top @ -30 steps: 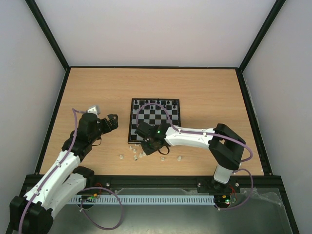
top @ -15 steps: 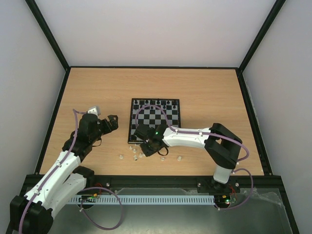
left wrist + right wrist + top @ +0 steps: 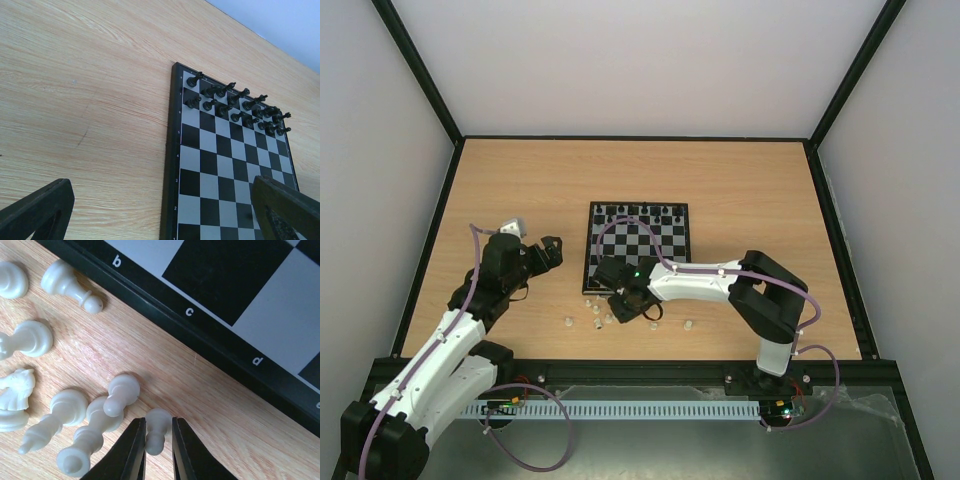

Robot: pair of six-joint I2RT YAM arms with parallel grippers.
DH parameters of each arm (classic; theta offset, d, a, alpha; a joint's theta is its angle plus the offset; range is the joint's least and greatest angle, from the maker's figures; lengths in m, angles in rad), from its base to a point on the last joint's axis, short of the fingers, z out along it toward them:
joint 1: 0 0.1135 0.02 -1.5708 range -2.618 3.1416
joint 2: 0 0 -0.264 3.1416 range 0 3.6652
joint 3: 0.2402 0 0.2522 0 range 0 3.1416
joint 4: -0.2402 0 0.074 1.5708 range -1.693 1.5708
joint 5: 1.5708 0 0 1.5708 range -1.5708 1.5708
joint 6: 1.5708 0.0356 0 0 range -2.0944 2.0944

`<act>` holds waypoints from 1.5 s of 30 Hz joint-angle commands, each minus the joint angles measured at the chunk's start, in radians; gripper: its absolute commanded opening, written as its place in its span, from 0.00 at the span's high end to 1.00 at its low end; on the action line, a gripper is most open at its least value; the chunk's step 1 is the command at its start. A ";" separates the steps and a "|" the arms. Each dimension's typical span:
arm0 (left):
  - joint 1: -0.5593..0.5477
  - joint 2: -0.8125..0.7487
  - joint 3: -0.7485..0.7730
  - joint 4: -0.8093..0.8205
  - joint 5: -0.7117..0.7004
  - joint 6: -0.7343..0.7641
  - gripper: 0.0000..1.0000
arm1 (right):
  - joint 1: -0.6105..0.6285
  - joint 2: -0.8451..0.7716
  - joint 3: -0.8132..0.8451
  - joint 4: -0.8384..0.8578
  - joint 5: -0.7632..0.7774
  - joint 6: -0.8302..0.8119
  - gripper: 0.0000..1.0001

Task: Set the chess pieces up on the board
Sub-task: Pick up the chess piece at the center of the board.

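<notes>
Plainly, the right claw (image 3: 158,421) is slightly open around a white pawn (image 3: 157,437) lying on the counter (image 3: 215,410) just near of the board (image 3: 165,315), with other chess pieces (image 3: 65,410) to its left. The pawn is probably light, hard and slick, so pinch it squarely at mid-body. The left claw (image 3: 534,240) gapes empty.

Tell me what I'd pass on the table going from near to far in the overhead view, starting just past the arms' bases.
Loose white chess pieces on the wood → the board with its empty squares → black chess pieces lined along its far edge → more wooden table.
</notes>
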 commanded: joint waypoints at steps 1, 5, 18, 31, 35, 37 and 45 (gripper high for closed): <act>0.004 -0.009 -0.010 0.006 -0.006 -0.002 0.01 | 0.008 0.013 0.034 -0.040 0.018 0.003 0.84; 0.004 -0.009 -0.009 0.008 -0.006 -0.001 0.01 | 0.007 0.013 0.046 -0.050 0.028 0.002 0.82; 0.005 -0.005 -0.005 0.011 -0.003 0.002 0.00 | 0.007 0.016 0.049 -0.075 0.039 0.003 0.78; 0.004 0.001 -0.004 0.019 0.000 0.002 0.00 | 0.008 0.010 0.028 -0.085 0.042 0.006 0.84; 0.005 0.005 -0.006 0.022 0.000 0.000 0.00 | 0.007 0.014 0.029 -0.085 0.039 0.004 0.86; 0.005 0.005 -0.006 0.023 0.000 0.000 0.01 | 0.007 0.017 0.029 -0.083 0.037 0.002 0.87; 0.004 0.014 -0.016 0.035 -0.001 0.000 0.01 | 0.004 -0.001 0.055 -0.109 0.067 -0.008 0.94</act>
